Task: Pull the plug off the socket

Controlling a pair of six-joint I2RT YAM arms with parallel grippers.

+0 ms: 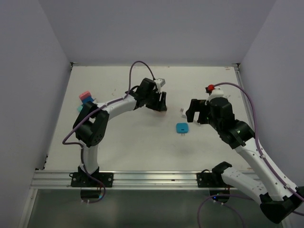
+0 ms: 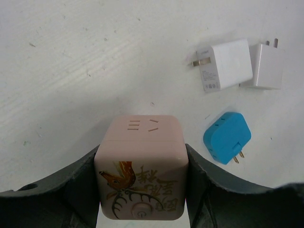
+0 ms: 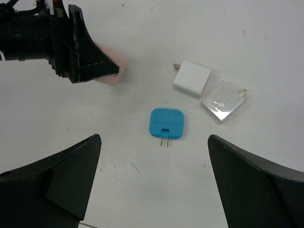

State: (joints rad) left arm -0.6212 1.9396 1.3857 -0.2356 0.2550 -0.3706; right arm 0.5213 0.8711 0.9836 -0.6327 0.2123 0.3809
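Three adapters lie loose on the desk, so judge the pull as most likely done. No plug shows in the socket faces you can see, though its underside and far side are hidden.

Your left tool is clamped on the socket, one finger against each side wall, near the middle of the desk. I cannot tell whether the cube touches the surface.

Your right tool hangs with its fingers spread wide and nothing between them. It is above the blue plug, which lies flat, prongs toward the near edge, apart from the socket. Two white adapters lie just beyond it.

What is left, I judge, is to confirm the hidden faces, then set the socket down gently and release.

The socket is a pale pink cube with rounded edges. It has slot openings on top, and a deer drawing, script and a round button on one side.
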